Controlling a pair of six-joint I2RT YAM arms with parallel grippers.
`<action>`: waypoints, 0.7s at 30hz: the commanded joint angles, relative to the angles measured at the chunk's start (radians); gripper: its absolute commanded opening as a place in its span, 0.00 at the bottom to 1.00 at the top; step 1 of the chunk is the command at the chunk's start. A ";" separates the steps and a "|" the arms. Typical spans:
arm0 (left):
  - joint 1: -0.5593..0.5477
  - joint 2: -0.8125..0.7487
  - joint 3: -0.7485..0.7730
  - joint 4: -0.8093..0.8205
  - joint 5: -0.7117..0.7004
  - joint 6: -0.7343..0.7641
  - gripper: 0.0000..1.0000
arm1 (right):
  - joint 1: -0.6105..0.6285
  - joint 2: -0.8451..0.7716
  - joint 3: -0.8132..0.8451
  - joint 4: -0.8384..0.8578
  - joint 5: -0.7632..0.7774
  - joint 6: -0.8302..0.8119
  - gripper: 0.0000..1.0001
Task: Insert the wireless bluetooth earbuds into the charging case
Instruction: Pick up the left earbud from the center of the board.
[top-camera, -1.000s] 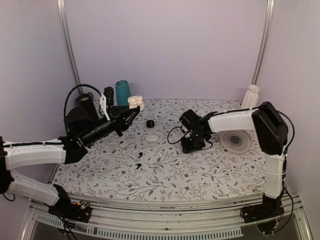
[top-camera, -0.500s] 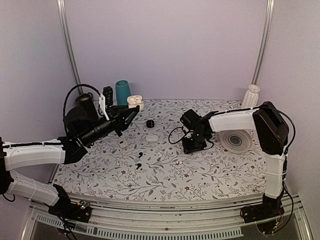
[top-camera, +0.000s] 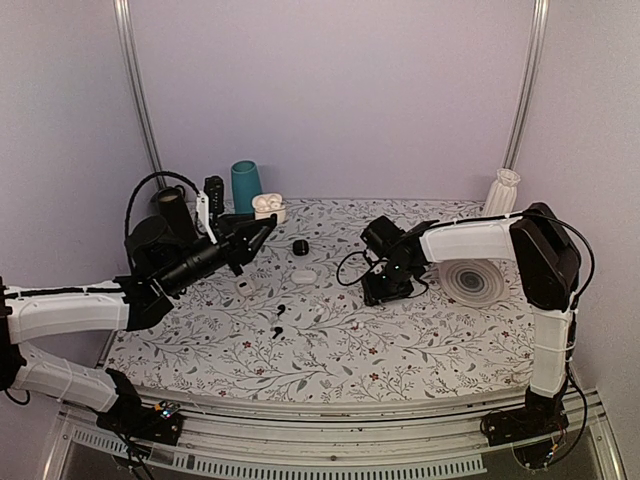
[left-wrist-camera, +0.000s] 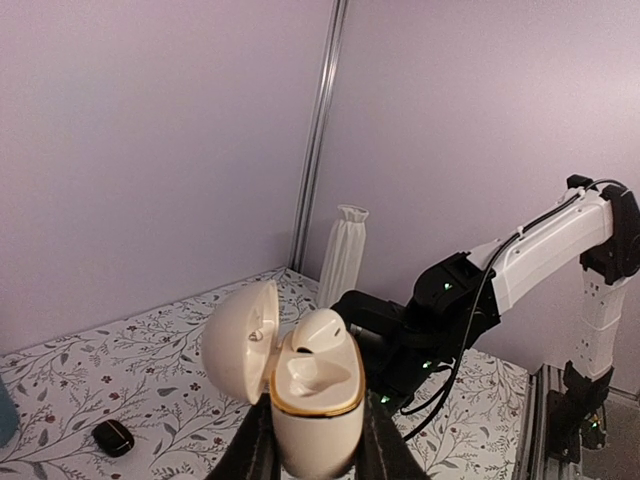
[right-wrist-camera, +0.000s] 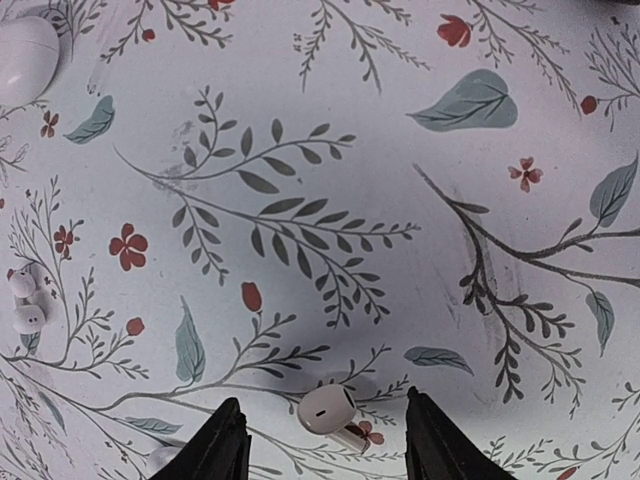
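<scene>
My left gripper (top-camera: 266, 226) is raised over the back left of the table and shut on the white charging case (top-camera: 268, 206). In the left wrist view the case (left-wrist-camera: 315, 400) stands upright between my fingers with its lid (left-wrist-camera: 240, 340) swung open to the left. One white earbud (left-wrist-camera: 322, 335) sits in it, and the other hollow shows bare. My right gripper (top-camera: 385, 290) points down at the table, open. In the right wrist view a loose white earbud (right-wrist-camera: 328, 410) lies on the cloth between the two fingertips (right-wrist-camera: 225, 445), touching neither.
A white pebble case (top-camera: 304, 276), a small black case (top-camera: 300, 246), black earbuds (top-camera: 279, 320) and white earbuds (top-camera: 245, 287) lie mid-table. A teal cup (top-camera: 245, 185) and a black cylinder (top-camera: 172, 205) stand back left. A white vase (top-camera: 502, 190) and a round disc (top-camera: 473, 282) are at right.
My left gripper has shifted slightly left with the case. My right gripper has barely moved over the loose earbud.
</scene>
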 joint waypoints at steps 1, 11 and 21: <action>0.006 -0.041 -0.026 0.023 -0.021 -0.005 0.00 | -0.005 -0.033 0.005 0.003 -0.018 -0.009 0.54; 0.006 -0.055 -0.034 0.020 -0.030 -0.003 0.00 | -0.004 -0.031 0.015 0.000 -0.033 -0.026 0.45; 0.006 -0.045 -0.032 0.028 -0.025 -0.004 0.00 | -0.018 -0.030 -0.020 0.041 -0.056 -0.063 0.42</action>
